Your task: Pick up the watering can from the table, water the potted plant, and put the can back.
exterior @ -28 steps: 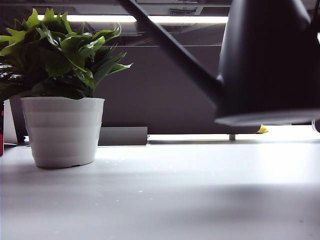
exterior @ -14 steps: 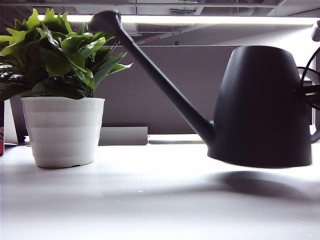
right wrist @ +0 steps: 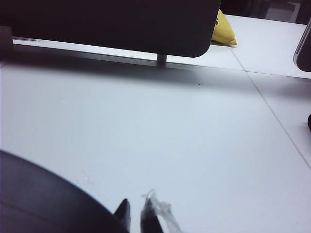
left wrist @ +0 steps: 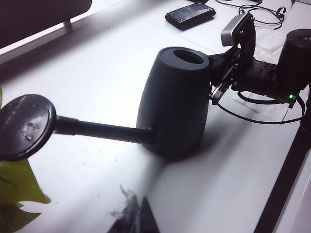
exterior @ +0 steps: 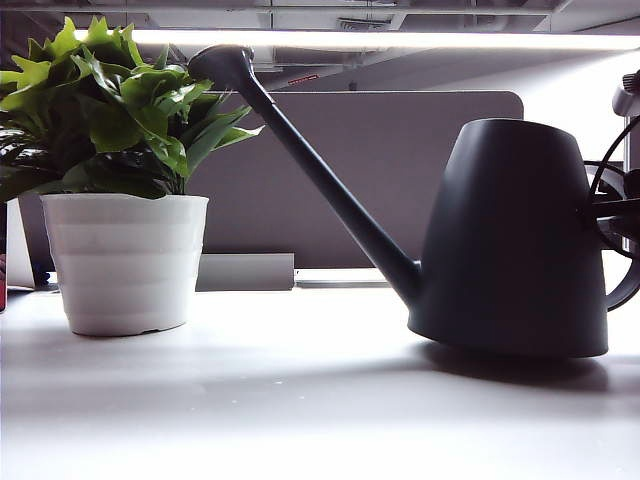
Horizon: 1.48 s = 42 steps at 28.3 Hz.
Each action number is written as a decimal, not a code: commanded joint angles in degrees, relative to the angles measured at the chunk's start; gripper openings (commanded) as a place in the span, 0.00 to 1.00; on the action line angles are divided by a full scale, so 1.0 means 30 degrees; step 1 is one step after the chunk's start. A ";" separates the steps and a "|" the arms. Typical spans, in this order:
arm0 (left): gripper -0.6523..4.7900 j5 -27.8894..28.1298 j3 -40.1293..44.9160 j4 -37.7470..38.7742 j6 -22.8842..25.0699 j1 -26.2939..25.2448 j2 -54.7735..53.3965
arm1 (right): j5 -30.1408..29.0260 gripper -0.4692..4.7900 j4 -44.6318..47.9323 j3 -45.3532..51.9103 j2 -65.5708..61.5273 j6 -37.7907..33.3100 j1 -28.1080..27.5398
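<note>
Exterior view shows the matte dark grey plastic watering can (exterior: 510,240) resting on the broad white table (exterior: 300,400), my right claw (exterior: 612,208) pinching its handle; release remains. Left claw (left wrist: 137,218) hovers nearby, pressed together.

Dark grey watering can (exterior: 515,240) upright on white table (exterior: 300,400), spout towards leafy potted plant (exterior: 120,180) in white pot

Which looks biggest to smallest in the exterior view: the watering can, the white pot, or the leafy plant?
1. watering can, though it may stand nearer the camera.
2. leafy plant.
3. white pot.
</note>
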<state>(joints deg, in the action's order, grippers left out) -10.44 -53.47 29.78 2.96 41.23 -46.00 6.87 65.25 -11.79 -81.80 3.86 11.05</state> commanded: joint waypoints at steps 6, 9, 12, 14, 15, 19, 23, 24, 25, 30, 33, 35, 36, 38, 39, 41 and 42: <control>0.11 -0.0117 -0.0022 -0.0080 -0.0007 0.0022 0.0044 | -0.0189 0.11 0.2769 -0.0328 0.0306 0.0444 0.0022; 0.11 -0.0117 -0.0022 -0.0087 -0.0007 0.0022 0.0044 | -0.0189 0.28 0.2769 -0.0328 0.0306 0.0437 0.0022; 0.11 -0.0109 -0.0022 -0.0087 -0.0007 0.0022 0.0044 | -0.0189 0.67 0.2761 -0.0328 0.0321 0.0437 0.0022; 0.11 -0.0109 -0.0022 -0.0080 -0.0007 0.0022 0.0044 | -0.0197 0.76 0.2710 -0.0328 0.0342 0.0444 0.0022; 0.11 -0.0109 -0.0022 -0.0080 -0.0007 0.0022 0.0044 | -0.0204 0.78 0.2674 -0.0328 0.0350 0.0444 0.0022; 0.11 -0.0109 -0.0022 -0.0080 -0.0007 0.0022 0.0051 | -0.0335 0.79 0.1814 -0.0321 0.0605 0.0444 0.0029; 0.11 -0.0036 -0.0022 -0.0080 -0.0007 0.0022 0.0182 | -0.0335 0.79 -0.0933 -0.0321 0.2200 0.0437 0.0044; 0.11 0.0160 -0.0022 -0.0095 -0.0022 0.0022 0.0291 | -0.0335 0.77 -0.1741 -0.0321 0.2805 0.0437 0.0044; 0.11 0.0444 -0.0022 -0.0102 -0.0036 0.0022 0.0459 | -0.0335 0.70 -0.2637 -0.0321 0.3519 0.0437 0.0044; 0.11 0.2419 -0.0022 -0.0189 -0.0080 0.0022 0.2069 | -0.1989 0.07 -0.7424 -0.0372 0.8633 0.0430 0.0051; 0.11 0.2623 -0.0022 -0.0211 -0.0175 0.0022 0.3351 | -0.1989 0.08 -1.1074 -0.0692 1.1992 0.0248 0.0080; 0.11 0.2616 -0.0007 -0.0124 -0.0474 0.0022 0.4226 | -0.2237 0.08 -1.3996 -0.1107 1.4156 0.0211 0.0080; 0.11 0.2623 0.0022 -0.0015 -0.0699 0.0015 0.4765 | -0.2426 0.08 -1.5766 -0.1362 1.5482 0.0204 0.0087; 0.11 0.2623 0.0102 0.0379 -0.0984 0.0015 0.5756 | -0.2499 0.08 -1.8272 -0.1632 1.7857 -0.0015 0.0080; 0.11 0.2616 0.0189 0.0525 -0.1064 0.0015 0.6156 | -0.2521 0.08 -1.8957 -0.1625 1.8899 -0.0299 0.0080; 0.11 0.2616 0.0634 0.0780 -0.1326 0.0015 0.7074 | -0.2849 0.08 -2.0429 -0.1588 2.0932 -0.0867 0.0080; 0.11 0.2616 0.1020 0.0838 -0.1515 0.0015 0.7584 | -0.2878 0.08 -2.1150 -0.1588 2.1842 -0.1071 0.0080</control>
<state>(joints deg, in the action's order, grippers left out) -2.74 -51.75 31.31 -0.32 41.23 -24.18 -1.10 5.87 -16.53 -19.03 2.42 11.27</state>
